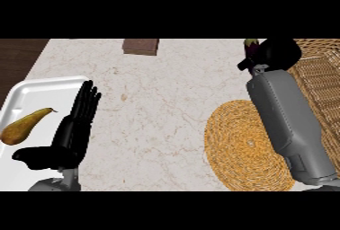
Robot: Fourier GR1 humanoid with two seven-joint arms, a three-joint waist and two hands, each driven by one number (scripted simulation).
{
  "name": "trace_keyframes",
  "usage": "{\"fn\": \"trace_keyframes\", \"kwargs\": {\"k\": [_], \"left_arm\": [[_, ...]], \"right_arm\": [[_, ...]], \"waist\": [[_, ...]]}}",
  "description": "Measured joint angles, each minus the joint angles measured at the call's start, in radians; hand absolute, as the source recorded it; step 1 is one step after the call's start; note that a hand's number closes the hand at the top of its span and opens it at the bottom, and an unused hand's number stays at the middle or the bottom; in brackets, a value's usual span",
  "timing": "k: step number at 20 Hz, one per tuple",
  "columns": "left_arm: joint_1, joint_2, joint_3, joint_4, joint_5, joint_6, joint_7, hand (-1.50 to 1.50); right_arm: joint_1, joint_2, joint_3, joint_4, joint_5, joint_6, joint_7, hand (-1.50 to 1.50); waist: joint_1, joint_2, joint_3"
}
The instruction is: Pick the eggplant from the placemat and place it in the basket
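My right hand (275, 53) is at the top right, curled round the dark purple eggplant (250, 44); only the eggplant's tip shows at the hand's left. The hand hangs by the left rim of the wicker basket (322, 76), which fills the right edge. The round woven placemat (242, 143) lies below, partly hidden by my right forearm, with nothing seen on it. My left hand (76, 121) rests open at the lower left, fingers straight and pointing up.
A white tray (40, 92) at the left holds a brownish-yellow pear (23, 126). A small brown block (140, 46) sits at the counter's far edge. Dark wood shows at the top left corner beyond the marble counter.
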Motion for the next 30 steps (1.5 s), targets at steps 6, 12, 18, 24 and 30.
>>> {"fn": "trace_keyframes", "kwargs": {"k": [6, 12, 18, 24, 30], "left_arm": [[-0.026, -0.012, -0.016, 0.015, -0.016, 0.007, 0.009, 0.0], [-0.021, -0.014, -0.013, 0.022, -0.02, 0.011, 0.011, 0.0], [-0.012, -0.007, 0.005, 0.034, -0.018, 0.011, 0.006, 0.0], [-0.025, -0.003, 0.027, 0.04, -0.012, 0.014, 0.015, 0.0], [0.007, -0.008, 0.027, 0.042, -0.012, 0.01, -0.002, 0.0]], "right_arm": [[-0.127, 0.002, -0.068, 0.053, 0.128, -0.122, 0.006, 1.5], [-0.222, 0.013, -0.158, 0.129, 0.237, -0.181, 0.048, 1.5], [-0.26, 0.005, -0.239, 0.214, 0.354, -0.189, 0.104, 1.5], [-0.269, -0.012, -0.311, 0.278, 0.447, -0.184, 0.125, 1.5], [-0.24, -0.004, -0.374, 0.27, 0.517, -0.214, 0.121, 1.5]], "waist": [[0.012, -0.003, -0.003], [0.009, -0.011, -0.005], [-0.013, -0.019, -0.006], [-0.037, -0.027, -0.005], [-0.055, -0.034, -0.005]]}}
